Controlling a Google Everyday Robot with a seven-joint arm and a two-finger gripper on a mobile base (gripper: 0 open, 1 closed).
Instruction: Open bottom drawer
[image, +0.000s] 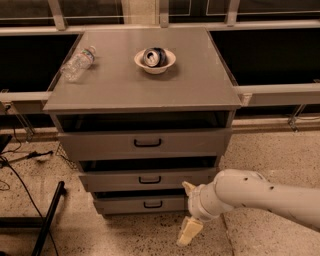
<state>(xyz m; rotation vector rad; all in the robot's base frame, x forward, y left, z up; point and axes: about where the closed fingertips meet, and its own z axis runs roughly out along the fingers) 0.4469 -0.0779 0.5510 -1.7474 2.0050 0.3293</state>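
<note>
The bottom drawer (120, 204) is the narrowest grey front, lowest of three in the cabinet, with a small black loop handle (152, 204). It sits about flush with its frame. My gripper (184, 214) is on the end of the white arm (250, 195), low at the right end of the bottom drawer's front, near the floor. Its two cream fingers (189, 231) are spread apart, one above and one below, and hold nothing. It is to the right of the handle and does not touch it.
Above are the mid-sized drawer (110, 180) and the tallest drawer (100, 143). On the cabinet top (200, 85) stand a white bowl (155, 62) holding a can and a lying plastic bottle (77, 63). Black cables and a stand leg (47, 220) lie at the left on the floor.
</note>
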